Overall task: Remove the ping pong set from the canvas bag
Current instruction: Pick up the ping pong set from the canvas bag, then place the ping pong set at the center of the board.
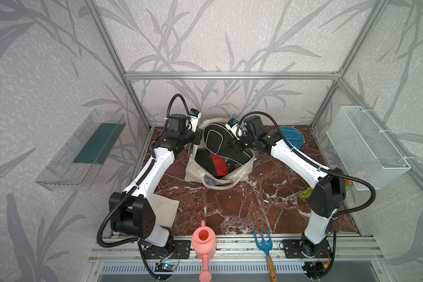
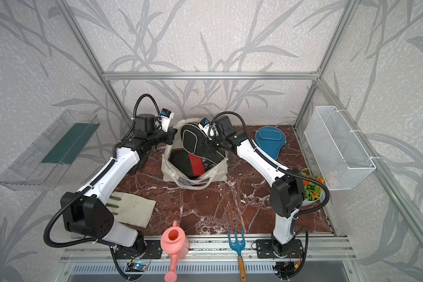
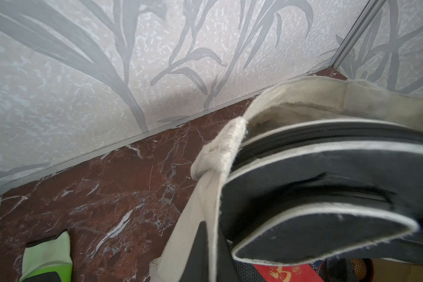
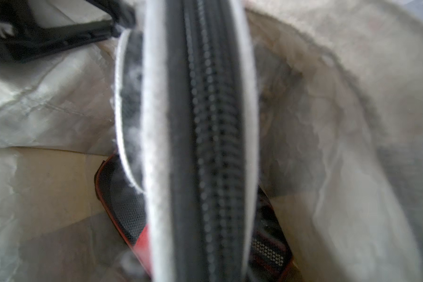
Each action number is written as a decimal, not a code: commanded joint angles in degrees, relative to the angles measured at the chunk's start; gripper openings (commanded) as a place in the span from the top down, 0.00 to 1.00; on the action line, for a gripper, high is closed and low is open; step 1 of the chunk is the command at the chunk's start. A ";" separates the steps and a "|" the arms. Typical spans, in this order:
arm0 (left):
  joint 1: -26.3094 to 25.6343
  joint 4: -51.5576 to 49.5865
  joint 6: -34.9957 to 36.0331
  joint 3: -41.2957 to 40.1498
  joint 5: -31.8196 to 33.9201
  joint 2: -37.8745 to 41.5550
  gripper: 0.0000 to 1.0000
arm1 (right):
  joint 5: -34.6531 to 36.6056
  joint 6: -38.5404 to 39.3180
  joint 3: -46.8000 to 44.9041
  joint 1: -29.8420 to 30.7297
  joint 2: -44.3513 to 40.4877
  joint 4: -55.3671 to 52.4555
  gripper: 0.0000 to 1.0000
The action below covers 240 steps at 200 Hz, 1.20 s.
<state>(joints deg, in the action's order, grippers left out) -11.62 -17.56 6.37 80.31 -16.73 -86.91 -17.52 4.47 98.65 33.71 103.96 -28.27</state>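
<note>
The cream canvas bag [image 1: 195, 171] [image 2: 169, 168] stands open at the back middle of the marble table. My right gripper [image 1: 237, 144] [image 2: 214, 144] is shut on a black paddle case [image 1: 216, 141] [image 4: 205, 122] with pale piping. The case is tilted, round end up and handle end still inside the bag's mouth. My left gripper [image 1: 198, 138] is shut on the bag's left rim [image 3: 195, 219], near a rope handle. A black case with a red band [image 1: 215, 163] [image 4: 122, 202] lies inside the bag. A blue paddle case [image 1: 291, 138] [image 2: 269, 141] lies flat on the table at the back right.
A pink watering can [image 1: 204, 241] and a blue garden fork [image 1: 263, 239] lie at the front edge. A beige glove [image 2: 134, 210] lies by the left arm's base. A flower pot [image 2: 311, 188] stands behind the right arm. A wire basket [image 1: 366, 146] hangs on the right wall and a clear shelf [image 1: 81, 151] on the left wall.
</note>
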 commanded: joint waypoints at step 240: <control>-0.42 4.39 0.35 -3.23 1.41 6.41 1.00 | 13.73 -17.35 -23.35 -18.76 -26.94 14.11 1.00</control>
<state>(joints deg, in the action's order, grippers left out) -11.94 -15.86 6.26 76.75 -14.70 -83.11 -0.16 -7.09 77.56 17.32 75.13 -28.84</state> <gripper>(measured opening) 0.065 0.190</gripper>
